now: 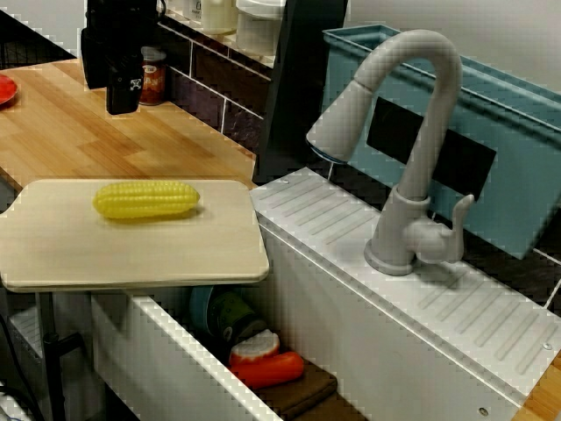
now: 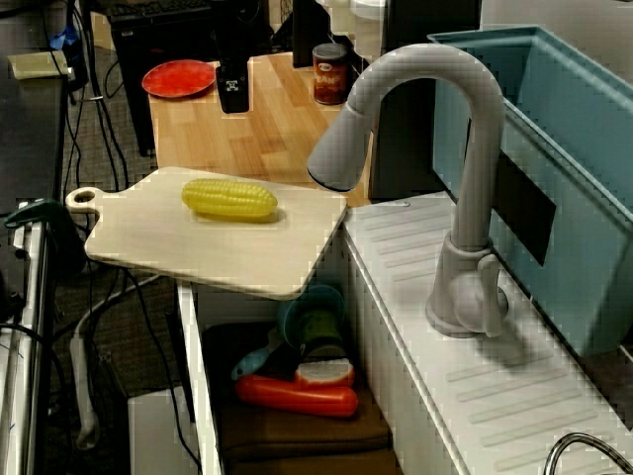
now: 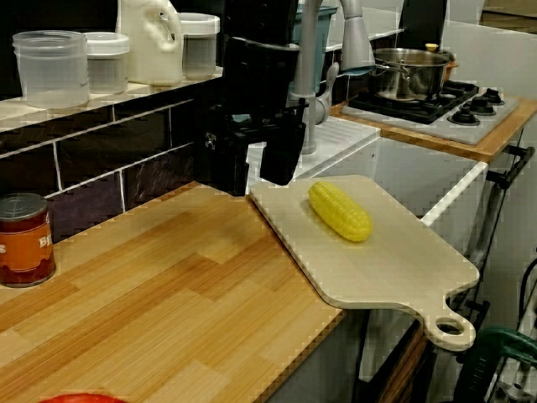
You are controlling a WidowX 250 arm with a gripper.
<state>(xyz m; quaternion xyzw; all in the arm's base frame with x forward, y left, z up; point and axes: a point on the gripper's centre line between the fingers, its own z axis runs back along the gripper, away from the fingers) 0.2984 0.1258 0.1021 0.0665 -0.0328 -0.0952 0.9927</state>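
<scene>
Corn [image 3: 340, 211], yellow and ridged with kernels, lies on pale cutting board [image 3: 377, 269]; gripper [image 3: 252, 178] hangs spread, empty.

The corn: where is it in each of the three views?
View facing the faucet: corn left of centre, on the cutting board.
View down into the sink: upper left of centre.
View along the counter: right of centre.
Shared landmark: the cutting board under it.

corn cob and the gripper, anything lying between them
Nothing: the view along the counter shows only bare countertop and cutting board between the gripper and corn cob.
</scene>
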